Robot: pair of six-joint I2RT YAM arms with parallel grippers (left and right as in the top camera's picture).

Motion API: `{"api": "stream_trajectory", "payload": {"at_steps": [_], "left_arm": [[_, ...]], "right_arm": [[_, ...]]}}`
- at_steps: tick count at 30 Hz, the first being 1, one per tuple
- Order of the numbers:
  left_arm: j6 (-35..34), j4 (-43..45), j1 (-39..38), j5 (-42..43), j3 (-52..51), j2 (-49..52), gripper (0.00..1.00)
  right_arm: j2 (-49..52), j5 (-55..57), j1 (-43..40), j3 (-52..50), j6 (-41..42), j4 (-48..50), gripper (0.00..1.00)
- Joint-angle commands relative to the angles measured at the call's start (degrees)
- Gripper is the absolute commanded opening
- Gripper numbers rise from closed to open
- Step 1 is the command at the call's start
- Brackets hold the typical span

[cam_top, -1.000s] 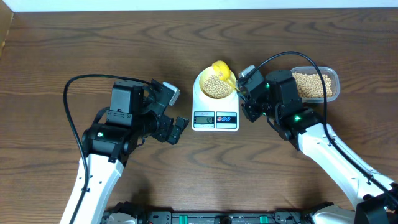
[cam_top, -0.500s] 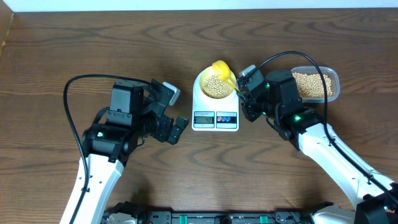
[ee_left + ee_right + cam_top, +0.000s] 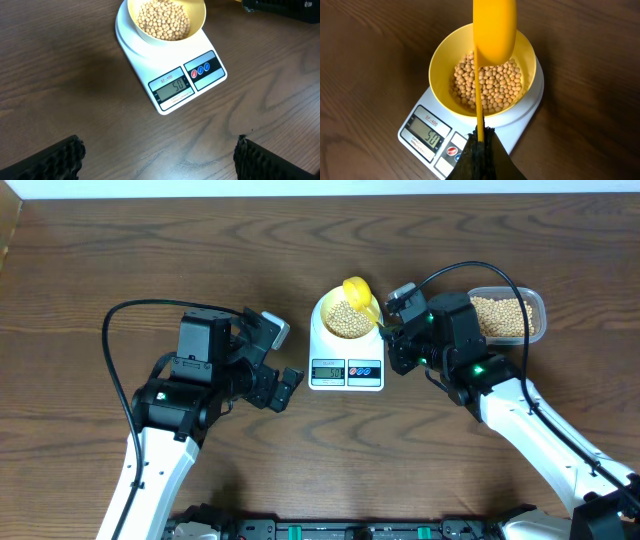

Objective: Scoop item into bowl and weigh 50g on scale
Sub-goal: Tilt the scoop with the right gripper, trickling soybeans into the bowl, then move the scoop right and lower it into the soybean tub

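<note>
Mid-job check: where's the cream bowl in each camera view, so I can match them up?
Overhead: bowl top centre, on the scale.
Left wrist: bowl at the top edge, partly cropped.
Right wrist: bowl centre, under the scoop.
Shared landmark: the scale's grey display.

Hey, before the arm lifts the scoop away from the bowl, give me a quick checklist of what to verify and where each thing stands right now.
1. The display on the scale shows 50: ok.
2. The bowl sits fully on the scale's platform: ok.
3. The right tool is shut on the scoop handle: ok.
4. The scoop is emptied of beans: cannot tell.
5. The left tool is open and apart from the scale: ok.
</note>
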Motion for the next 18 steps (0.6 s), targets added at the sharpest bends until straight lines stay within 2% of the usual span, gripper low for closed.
{"api": "stream_trajectory", "payload": {"at_steps": [1,10,18], "left_arm": [[-0.8,0.0,0.1,-0.3,-0.4,0.3,0.98],[-0.8,0.0,0.1,-0.3,-0.4,0.3,0.98],[-0.8,0.0,0.1,-0.3,-0.4,0.3,0.98]], "right_arm": [[-1.1,-0.8,-0.2,0.5,1.2,0.2,0.01],[-1.2,-0.7,-0.3,0.5,2.2,0.2,0.01],[-3.5,-0.7,-4.4,0.5,13.8,0.3,0.01]]}}
